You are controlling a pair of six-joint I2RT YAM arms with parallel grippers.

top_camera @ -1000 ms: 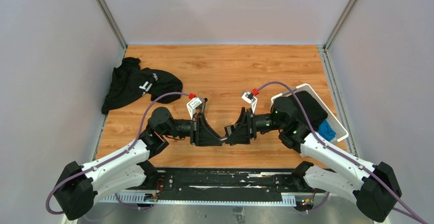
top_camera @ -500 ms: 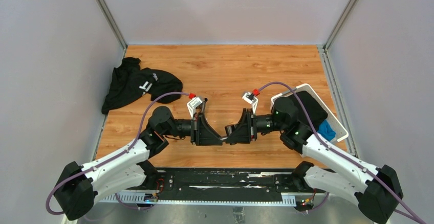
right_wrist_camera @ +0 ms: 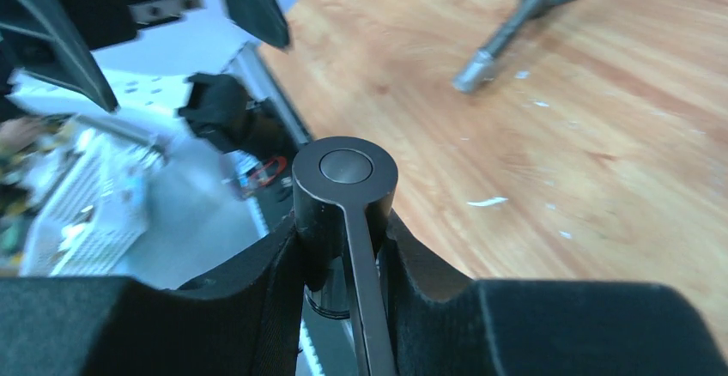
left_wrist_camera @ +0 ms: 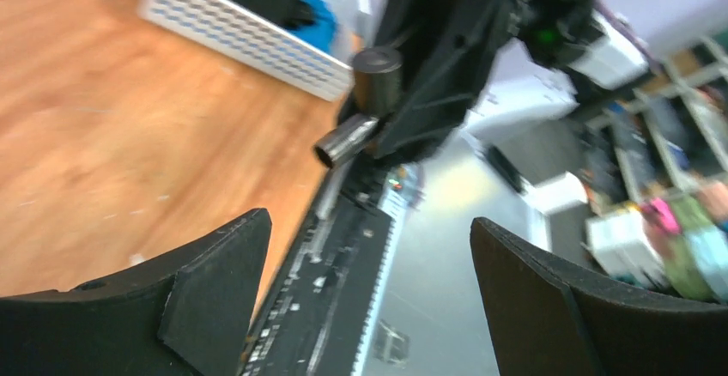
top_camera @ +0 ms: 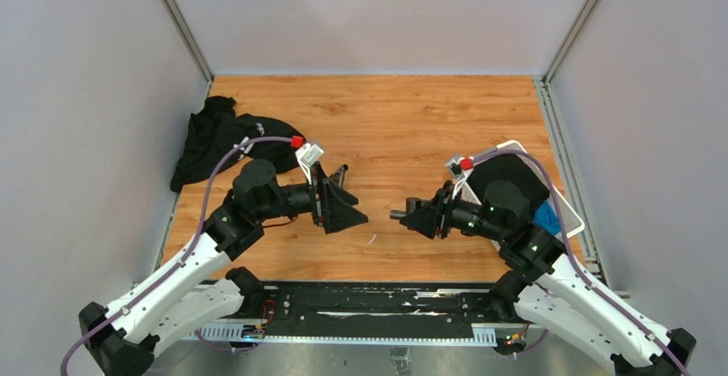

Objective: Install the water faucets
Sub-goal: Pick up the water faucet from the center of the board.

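My right gripper (right_wrist_camera: pixel 343 232) is shut on a dark-grey faucet piece (right_wrist_camera: pixel 345 178) with a round cap and a thin lever handle running back between the pads. From above, its pipe stub (top_camera: pixel 397 215) pokes out left of the right gripper (top_camera: pixel 416 217). My left gripper (top_camera: pixel 352 209) hangs open a short way to the left, facing it, with nothing between its fingers (left_wrist_camera: pixel 215 277). The left wrist view shows the held faucet piece (left_wrist_camera: pixel 365 101) ahead of the left gripper (left_wrist_camera: pixel 367 221). A second, long faucet piece (right_wrist_camera: pixel 506 37) lies on the wood, just behind the left gripper (top_camera: pixel 340 172).
A black cloth (top_camera: pixel 227 140) lies at the left of the wooden table. A white basket (top_camera: pixel 515 147) with dark and blue cloth stands at the right, behind the right arm. A small white scrap (top_camera: pixel 372 239) lies near the front edge, by the black base rail (top_camera: pixel 369 299).
The two grippers, joined at the middle before, have come apart. The left one opened and moved toward the back of the table. The right one moved right with the faucet piece.
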